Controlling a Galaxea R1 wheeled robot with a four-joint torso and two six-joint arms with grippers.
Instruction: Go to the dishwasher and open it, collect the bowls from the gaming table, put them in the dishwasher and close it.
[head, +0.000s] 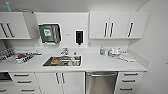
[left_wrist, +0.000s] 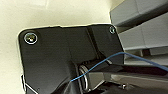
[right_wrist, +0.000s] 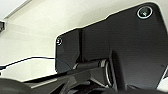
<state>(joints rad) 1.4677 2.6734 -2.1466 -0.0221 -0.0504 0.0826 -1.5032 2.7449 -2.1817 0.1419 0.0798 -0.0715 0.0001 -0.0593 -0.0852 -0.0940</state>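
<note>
1. Steel-fronted dishwasher (head: 101, 83) closed, under white counter (head: 100, 65), right of sink (head: 62, 61).
2. Door likely stiff, hinged low; best grasped at silver bar handle (head: 101, 74).
3. Gripper openings: cannot tell.

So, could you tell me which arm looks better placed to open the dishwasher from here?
Probably the right. The dishwasher, door shut, sits under the counter right of the sink and right of the head view's centre, so the robot's right arm likely has the shorter reach to its bar handle.
</note>
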